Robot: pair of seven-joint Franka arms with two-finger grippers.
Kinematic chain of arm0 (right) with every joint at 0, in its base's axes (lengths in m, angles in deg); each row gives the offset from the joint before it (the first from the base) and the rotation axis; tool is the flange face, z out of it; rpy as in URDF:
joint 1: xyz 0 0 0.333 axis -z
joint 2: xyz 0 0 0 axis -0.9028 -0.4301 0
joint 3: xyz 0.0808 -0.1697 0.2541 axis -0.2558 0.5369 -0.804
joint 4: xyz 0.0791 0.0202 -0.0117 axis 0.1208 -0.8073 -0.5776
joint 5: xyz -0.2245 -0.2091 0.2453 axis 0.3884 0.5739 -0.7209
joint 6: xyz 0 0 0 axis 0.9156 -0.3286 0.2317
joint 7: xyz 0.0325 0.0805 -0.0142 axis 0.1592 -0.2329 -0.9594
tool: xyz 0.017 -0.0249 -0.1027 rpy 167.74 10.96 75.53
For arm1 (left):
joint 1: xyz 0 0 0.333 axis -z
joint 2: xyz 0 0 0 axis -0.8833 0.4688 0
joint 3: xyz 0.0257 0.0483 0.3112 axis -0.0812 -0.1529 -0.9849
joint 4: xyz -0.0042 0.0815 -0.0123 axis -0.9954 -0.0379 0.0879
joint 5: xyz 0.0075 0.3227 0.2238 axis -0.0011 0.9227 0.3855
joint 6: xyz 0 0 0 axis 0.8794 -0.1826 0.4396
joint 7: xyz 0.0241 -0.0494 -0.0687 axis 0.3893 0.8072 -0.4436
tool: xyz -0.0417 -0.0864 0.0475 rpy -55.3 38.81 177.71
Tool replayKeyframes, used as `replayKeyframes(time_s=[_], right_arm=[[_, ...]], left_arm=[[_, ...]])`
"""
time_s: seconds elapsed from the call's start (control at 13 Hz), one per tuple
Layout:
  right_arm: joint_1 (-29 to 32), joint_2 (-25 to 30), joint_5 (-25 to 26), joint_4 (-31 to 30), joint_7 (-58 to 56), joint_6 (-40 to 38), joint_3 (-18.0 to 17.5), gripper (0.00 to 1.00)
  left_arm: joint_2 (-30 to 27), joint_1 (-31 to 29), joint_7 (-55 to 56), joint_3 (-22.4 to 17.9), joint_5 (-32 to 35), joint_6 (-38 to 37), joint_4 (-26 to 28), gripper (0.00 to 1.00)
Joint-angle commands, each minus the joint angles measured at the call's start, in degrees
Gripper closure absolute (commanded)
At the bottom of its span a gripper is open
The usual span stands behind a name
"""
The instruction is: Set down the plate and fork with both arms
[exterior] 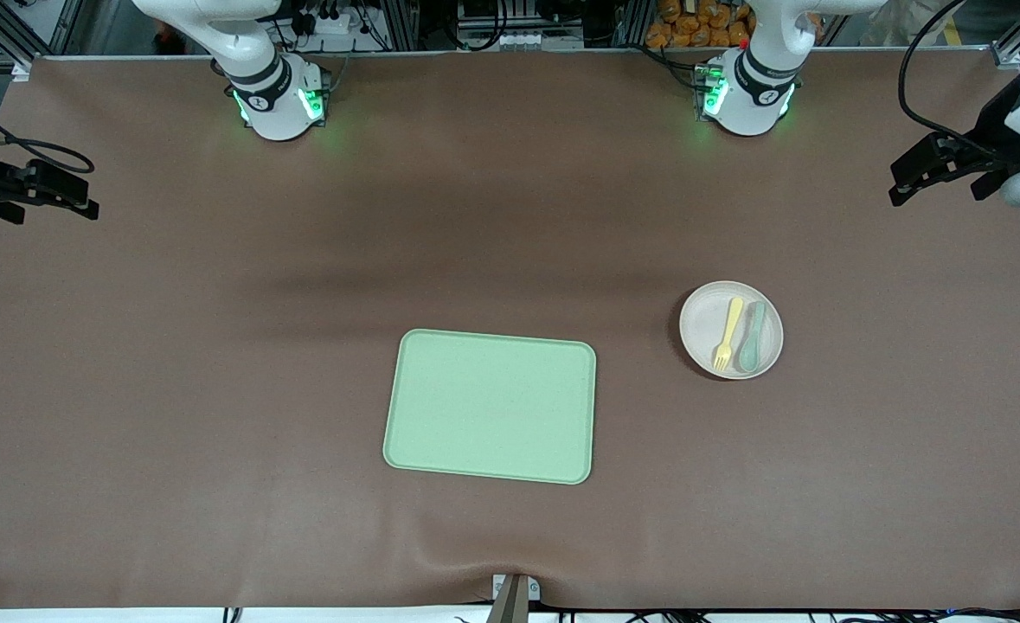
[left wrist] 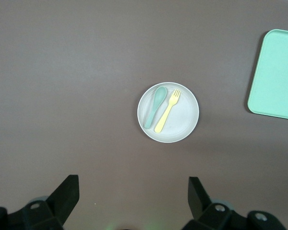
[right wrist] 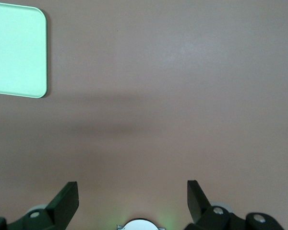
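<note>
The pale plate (exterior: 702, 346) lies on the brown table toward the left arm's end, beside the green tray. On it lie the pale-yellow fork (exterior: 727, 334) and a grey-green spoon (exterior: 753, 337), side by side. The left wrist view shows the plate (left wrist: 182, 125), the fork (left wrist: 167, 110) and the spoon (left wrist: 153, 107). My left gripper (exterior: 907, 186) is open and empty, up high at the table's end (left wrist: 133, 191). My right gripper (exterior: 77, 203) is open and empty, up high over the table's other end (right wrist: 133, 191).
The rectangular light-green tray (exterior: 490, 405) lies in the middle of the table, nearer to the front camera; its corner shows in the right wrist view (right wrist: 17, 50) and its edge in the left wrist view (left wrist: 276, 74). Both arm bases glow green along the table's back edge.
</note>
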Motion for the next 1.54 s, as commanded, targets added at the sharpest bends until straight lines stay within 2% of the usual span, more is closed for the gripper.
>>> replayKeyframes(time_s=[0.0,0.31,0.54,0.85,1.0,1.23,1.46], right_arm=[[-0.47,0.35,0.73,0.15,1.16,-0.57,0.14,0.0],[-0.47,0.35,0.73,0.15,1.16,-0.57,0.14,0.0],[-0.47,0.26,0.73,0.06,1.16,-0.57,0.14,0.0],[-0.39,0.26,0.73,-0.03,1.16,-0.57,0.14,0.0],[-0.39,0.26,0.73,-0.12,1.16,-0.57,0.14,0.0],[-0.38,0.26,0.64,-0.12,1.16,-0.57,0.14,0.0],[-0.47,0.09,0.64,-0.29,1.16,-0.57,0.14,0.0]], left_arm=[[-0.16,-0.17,-0.86,0.16,-0.45,-0.68,-0.47,0.0],[2.47,-0.34,-1.21,0.25,-0.45,-0.69,0.05,0.0],[7.82,-0.26,-1.04,0.25,-0.62,1.58,2.07,0.0],[9.33,-0.43,-0.78,0.08,-0.45,22.2,16.46,0.0],[12.57,-3.05,-0.69,0.34,-0.36,32.92,22.01,0.0],[16.7,-3.25,-1.21,0.34,-0.36,53.13,32.28,0.0],[23.99,-3.68,-1.21,0.34,-0.36,60.73,33.46,0.03]])
